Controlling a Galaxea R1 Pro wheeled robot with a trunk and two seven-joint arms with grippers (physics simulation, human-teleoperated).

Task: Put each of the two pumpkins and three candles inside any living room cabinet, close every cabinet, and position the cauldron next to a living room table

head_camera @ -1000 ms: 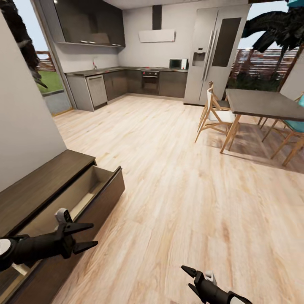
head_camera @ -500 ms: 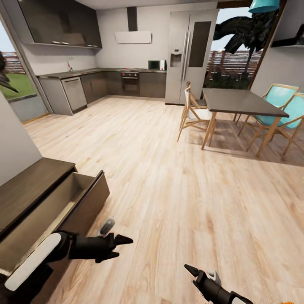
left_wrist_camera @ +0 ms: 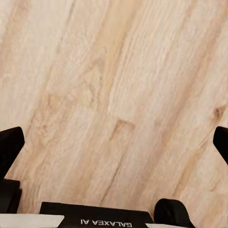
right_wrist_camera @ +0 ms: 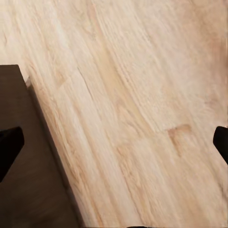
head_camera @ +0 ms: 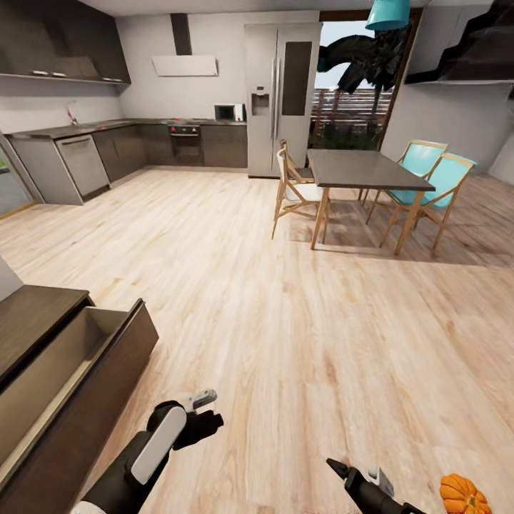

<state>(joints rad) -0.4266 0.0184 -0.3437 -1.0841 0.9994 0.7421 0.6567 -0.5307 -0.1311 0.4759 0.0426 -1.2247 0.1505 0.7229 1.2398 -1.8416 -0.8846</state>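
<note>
The cabinet (head_camera: 68,371) drawer is left open beside the left claw (left_wrist_camera: 114,142), probably for the pumpkin (head_camera: 464,494) near the right claw (right_wrist_camera: 116,137). Both claws are spread wide, nothing held.

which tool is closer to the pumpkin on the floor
Right. The right tool sits low beside the pumpkin, with bare floor between. The left tool is farther off, over by the open cabinet.

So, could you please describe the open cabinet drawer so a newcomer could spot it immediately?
Start from the pale wood-plank floor in the head view and look to its near left edge, where the long, low dark-brown wooden cabinet stands. Its plain handleless drawer is pulled out over the floor, showing a light interior.
</note>
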